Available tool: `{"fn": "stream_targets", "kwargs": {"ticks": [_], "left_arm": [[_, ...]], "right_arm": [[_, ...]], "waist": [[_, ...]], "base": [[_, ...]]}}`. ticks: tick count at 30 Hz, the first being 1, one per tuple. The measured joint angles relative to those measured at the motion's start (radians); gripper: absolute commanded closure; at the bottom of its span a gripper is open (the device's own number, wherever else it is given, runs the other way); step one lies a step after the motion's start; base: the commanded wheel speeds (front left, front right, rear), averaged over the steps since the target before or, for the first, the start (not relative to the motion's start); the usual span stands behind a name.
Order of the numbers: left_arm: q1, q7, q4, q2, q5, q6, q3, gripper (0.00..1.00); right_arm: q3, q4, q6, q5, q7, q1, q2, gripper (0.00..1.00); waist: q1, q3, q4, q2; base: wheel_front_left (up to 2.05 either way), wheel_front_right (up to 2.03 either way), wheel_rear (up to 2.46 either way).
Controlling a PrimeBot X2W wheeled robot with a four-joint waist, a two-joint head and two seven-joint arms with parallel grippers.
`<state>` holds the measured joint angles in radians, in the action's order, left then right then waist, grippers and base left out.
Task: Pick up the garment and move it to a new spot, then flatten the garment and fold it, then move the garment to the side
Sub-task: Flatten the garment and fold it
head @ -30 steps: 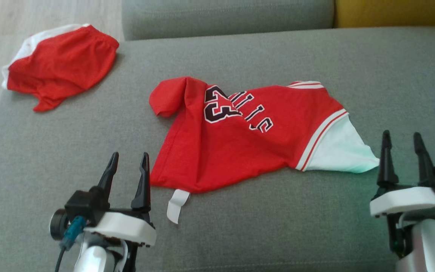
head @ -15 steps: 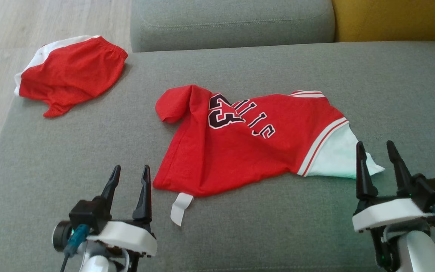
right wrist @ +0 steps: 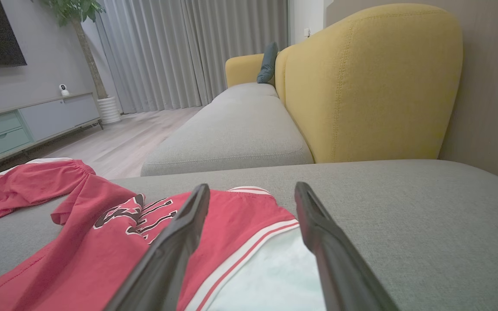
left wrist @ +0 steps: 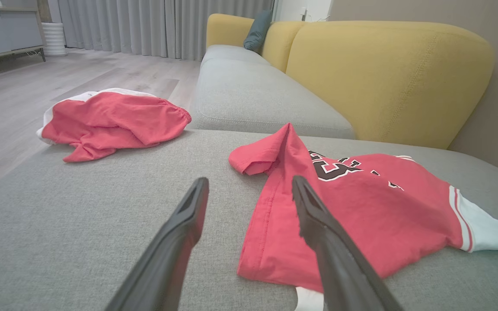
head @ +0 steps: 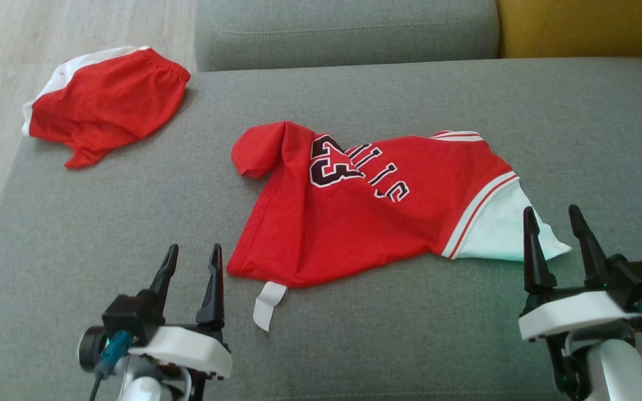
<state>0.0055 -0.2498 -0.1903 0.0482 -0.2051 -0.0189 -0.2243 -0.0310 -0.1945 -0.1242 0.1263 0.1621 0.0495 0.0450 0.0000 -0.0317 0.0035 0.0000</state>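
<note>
Legible markings: the red basketball jersey (head: 354, 223) carries a black, white-edged "23" (head: 329, 161). The lettering (head: 388, 181) beside it is creased and cannot be read whole. A white tag (head: 268, 298) hangs from the hem at 6 o'clock; no print is legible on it.

Surroundings: red shorts with white trim (head: 106, 106) lie at 10 o'clock, well apart from the jersey, at the edge of the grey sofa seat (head: 103, 223). A yellow backrest (right wrist: 370, 86) stands at 1 o'clock.

The jersey lies crumpled at the seat's centre, one corner peaked up, with a white panel (head: 502, 231) at 3 o'clock.

The left arm's fingers (head: 213, 284) are spread and empty, just beside the hem at 7 o'clock. The right arm's fingers (head: 533, 256) are spread and empty at the white panel; contact cannot be determined.
</note>
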Motion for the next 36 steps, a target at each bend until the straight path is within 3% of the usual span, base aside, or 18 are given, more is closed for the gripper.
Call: {"fn": "stream_targets", "kwargs": {"ticks": [12, 20, 31, 36], "left_arm": [[-0.004, 0.002, -0.034, 0.000, -0.015, 0.002, -0.017, 0.00], [-0.055, 0.129, -0.157, 0.000, -0.108, 0.001, -0.055, 0.00], [-0.125, 0.193, -0.236, 0.000, -0.165, -0.079, -0.060, 0.00], [-0.142, 0.199, -0.262, 0.000, -0.171, -0.087, -0.056, 0.00]], "right_arm": [[0.002, 0.009, 0.000, 0.000, -0.005, 0.001, 0.000, 0.00], [0.020, 0.010, 0.000, 0.000, -0.005, 0.004, 0.000, 0.00], [0.023, 0.007, 0.000, 0.000, -0.004, 0.039, 0.000, 0.00], [0.024, -0.003, 0.000, 0.000, 0.005, 0.043, 0.000, 0.00]], "waist": [[0.0000, -0.024, 0.000, 0.0000], [0.0000, -0.063, -0.013, 0.0000], [0.0001, -0.126, -0.061, 0.0000], [0.0001, -0.139, -0.080, 0.0000]], "base": [[0.00, 0.00, 0.00], [0.00, 0.00, 0.00], [0.00, 0.00, 0.00], [0.00, 0.00, 0.00]]}}
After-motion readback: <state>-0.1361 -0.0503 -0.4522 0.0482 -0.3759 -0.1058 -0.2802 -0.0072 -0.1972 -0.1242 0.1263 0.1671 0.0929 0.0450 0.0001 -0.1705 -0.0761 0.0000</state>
